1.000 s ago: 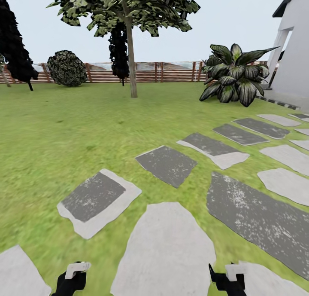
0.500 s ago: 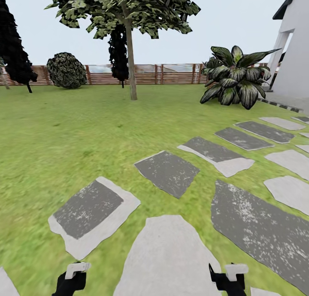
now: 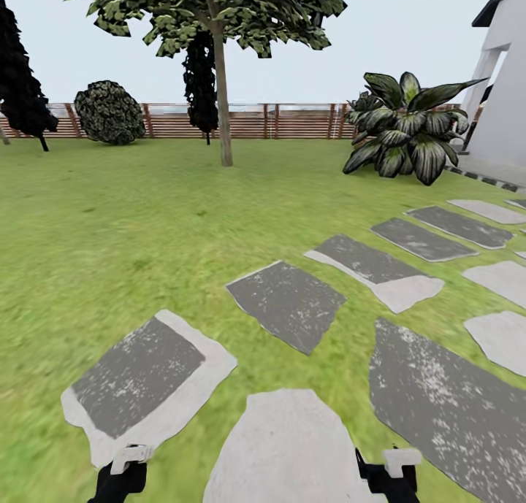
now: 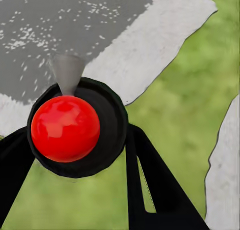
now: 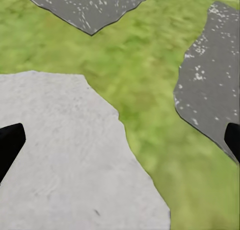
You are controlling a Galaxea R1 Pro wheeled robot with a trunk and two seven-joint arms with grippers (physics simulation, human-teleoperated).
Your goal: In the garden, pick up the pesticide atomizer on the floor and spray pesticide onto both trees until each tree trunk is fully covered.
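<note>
Ahead of me a green lawn (image 3: 131,218) runs to a brown slatted wooden fence (image 3: 292,121) under a pale, hazy sky. A round bush (image 3: 109,112) stands against the fence, a broad-leaved plant (image 3: 405,131) sits near the white house (image 3: 504,87), and grey stone slabs (image 3: 288,302) lie in the grass.

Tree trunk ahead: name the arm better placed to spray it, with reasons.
Left. The left gripper is shut on the pesticide atomizer, red top showing. The right gripper hangs open and empty over the stone slabs. The tree trunk stands far off.
</note>
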